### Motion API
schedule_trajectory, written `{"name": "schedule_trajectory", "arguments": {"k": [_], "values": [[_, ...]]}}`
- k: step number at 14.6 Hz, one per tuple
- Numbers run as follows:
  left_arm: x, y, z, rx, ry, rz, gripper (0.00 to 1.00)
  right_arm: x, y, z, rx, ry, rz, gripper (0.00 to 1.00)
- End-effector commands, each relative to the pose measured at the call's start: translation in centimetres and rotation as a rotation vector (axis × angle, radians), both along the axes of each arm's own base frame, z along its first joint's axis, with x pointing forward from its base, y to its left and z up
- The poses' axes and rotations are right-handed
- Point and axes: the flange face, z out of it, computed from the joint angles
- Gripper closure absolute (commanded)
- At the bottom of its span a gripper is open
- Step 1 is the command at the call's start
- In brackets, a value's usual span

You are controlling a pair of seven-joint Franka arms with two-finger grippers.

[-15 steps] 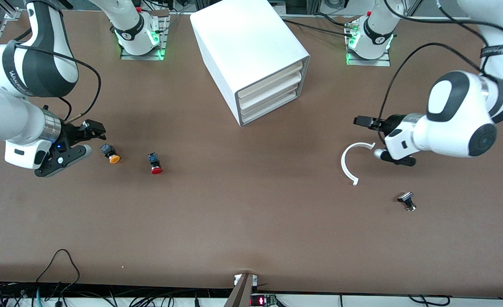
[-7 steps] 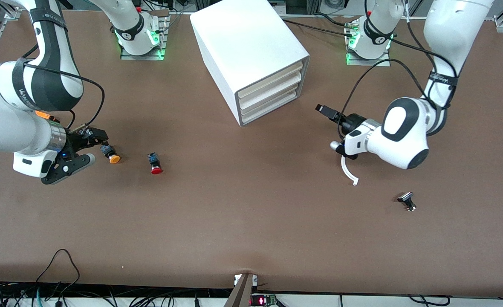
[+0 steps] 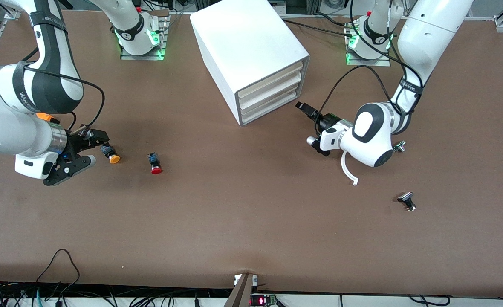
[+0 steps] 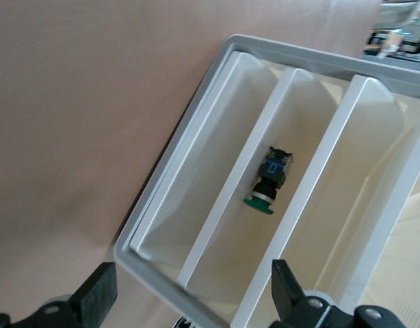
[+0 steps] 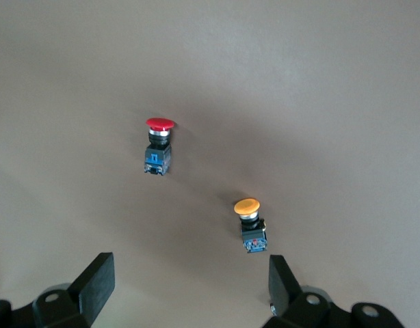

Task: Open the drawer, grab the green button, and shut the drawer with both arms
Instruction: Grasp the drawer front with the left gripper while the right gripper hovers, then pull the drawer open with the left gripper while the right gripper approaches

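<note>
The white cabinet (image 3: 247,47) stands between the two bases with its three cream compartments open at the front. My left gripper (image 3: 310,125) hangs open just in front of those compartments, touching nothing. In the left wrist view the open left gripper (image 4: 191,294) frames the cabinet's rim (image 4: 162,263). The green-capped button (image 4: 268,183) lies inside the middle compartment. My right gripper (image 3: 91,148) is open and empty, well above the table beside the orange button (image 3: 112,156).
A red button (image 3: 154,164) lies next to the orange one; the right wrist view shows both the red button (image 5: 159,147) and the orange button (image 5: 250,227). A curved white strip (image 3: 348,170) lies partly under the left arm. A small black and silver part (image 3: 407,201) sits nearer the camera.
The left arm has swung from its end of the table toward the cabinet, bringing its open gripper up to the open compartments. The right gripper has crept slightly closer to the orange button.
</note>
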Motion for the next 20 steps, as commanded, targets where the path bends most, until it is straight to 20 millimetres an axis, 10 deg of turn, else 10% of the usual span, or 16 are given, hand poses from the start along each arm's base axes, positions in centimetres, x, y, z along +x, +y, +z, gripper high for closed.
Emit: {"name": "schedule_trajectory", "arguments": {"k": [1, 7, 12, 20], "values": [[-0.9, -0.4, -1.8, -0.108, -0.027, 0.036, 0.01, 0.3, 4.3, 1.9, 0.013, -0.035, 0.068, 0.0], [-2.0, -2.3, -3.8, -0.133, -0.06, 0.032, 0.05, 0.9, 6.4, 0.3, 0.016, -0.056, 0.088, 0.0], [-3.6, -3.6, -4.3, -0.132, -0.039, 0.007, 0.28, 0.3, 7.8, 0.3, 0.03, -0.043, 0.114, 0.0], [-7.6, -5.5, -5.6, -0.163, 0.06, 0.04, 0.31, -1.9, 15.3, 2.2, 0.046, -0.072, 0.235, 0.0]]}}
